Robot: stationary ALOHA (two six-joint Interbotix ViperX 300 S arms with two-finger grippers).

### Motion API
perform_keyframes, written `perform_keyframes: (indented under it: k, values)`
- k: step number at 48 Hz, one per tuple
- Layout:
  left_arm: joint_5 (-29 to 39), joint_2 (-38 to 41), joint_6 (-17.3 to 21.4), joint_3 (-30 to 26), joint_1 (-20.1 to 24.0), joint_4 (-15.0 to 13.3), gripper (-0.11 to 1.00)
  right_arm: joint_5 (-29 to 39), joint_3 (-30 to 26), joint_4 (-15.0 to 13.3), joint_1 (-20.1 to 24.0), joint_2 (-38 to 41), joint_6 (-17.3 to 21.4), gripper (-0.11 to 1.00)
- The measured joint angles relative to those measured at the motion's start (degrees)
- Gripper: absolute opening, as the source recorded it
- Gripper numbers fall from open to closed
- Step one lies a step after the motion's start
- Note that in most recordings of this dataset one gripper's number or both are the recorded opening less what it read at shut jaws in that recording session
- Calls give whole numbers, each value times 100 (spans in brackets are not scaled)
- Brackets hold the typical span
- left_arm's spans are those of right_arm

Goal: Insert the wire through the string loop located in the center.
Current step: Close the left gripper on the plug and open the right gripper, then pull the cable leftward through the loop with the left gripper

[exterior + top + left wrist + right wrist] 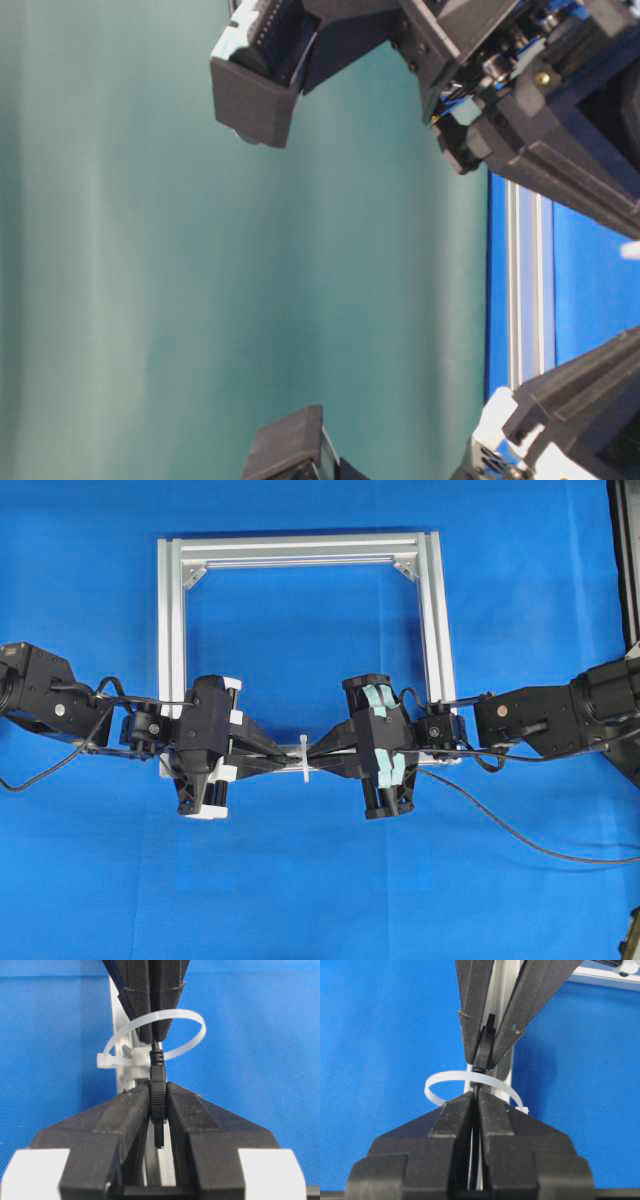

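Running left-right through the string loop (155,1035), wire (157,1087) plug in left fingers (158,1100), cable pinched by right fingers (477,1102).

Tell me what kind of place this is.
Probably a robotics lab bench: a blue cloth-covered table, a silver aluminium frame fixed on it, and two arms whose left tool and right tool both pinch a wire.

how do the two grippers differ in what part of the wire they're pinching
The left gripper clamps the wire's thick plug; the right gripper clamps the thin cable behind it. The right gripper's fingers reach into the string loop; the left gripper stays outside it. Both are shut on the wire.
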Motion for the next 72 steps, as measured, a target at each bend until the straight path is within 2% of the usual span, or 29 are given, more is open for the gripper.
perform_keyframes:
  k: [3,8,12,19,23,29,44,64,72]
  values:
    - [0,9,0,0,0,0,9,-9,0,0,0,0,0,-1]
    - [0,9,9,0,0,0,9,0,0,9,0,0,-9,12]
    - [0,9,0,0,-9,0,9,-9,0,0,-9,0,0,32]
    - [0,9,9,0,-9,-9,9,0,0,0,0,0,18,76]
    - [-9,9,9,9,-9,0,9,0,9,0,9,0,26,93]
    - [0,9,9,0,0,0,9,0,9,-9,9,0,18,90]
    - [9,-88,0,176,-9,0,9,0,18,-9,9,0,18,90]
    - [-9,-1116,-9,1266,-193,0,9,53,18,-9,9,0,9,90]
    - [-44,-1644,-316,1819,-281,-9,9,88,18,-9,18,0,9,90]
